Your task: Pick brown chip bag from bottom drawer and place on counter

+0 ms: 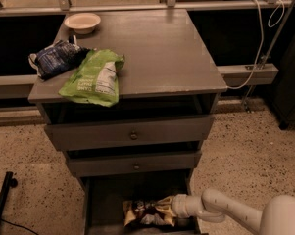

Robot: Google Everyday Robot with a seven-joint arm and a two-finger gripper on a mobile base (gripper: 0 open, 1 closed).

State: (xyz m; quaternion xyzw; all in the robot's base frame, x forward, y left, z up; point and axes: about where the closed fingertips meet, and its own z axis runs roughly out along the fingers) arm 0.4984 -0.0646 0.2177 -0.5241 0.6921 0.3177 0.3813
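A: One bag down there?
B: Yes, the crinkly dark brown chip bag [148, 212] lies in the open deep grey wooden bottom drawer [105, 207] (right half). The white gripper [175, 207] is at its right end; whether it grips, I cannot tell.

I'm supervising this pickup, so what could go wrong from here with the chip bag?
The gripper is at the right end of the brown chip bag in the bottom drawer; lifting straight up, the bag may snag on the middle drawer jutting above. On the counter, the green bag overhangs the front edge and could be knocked off.
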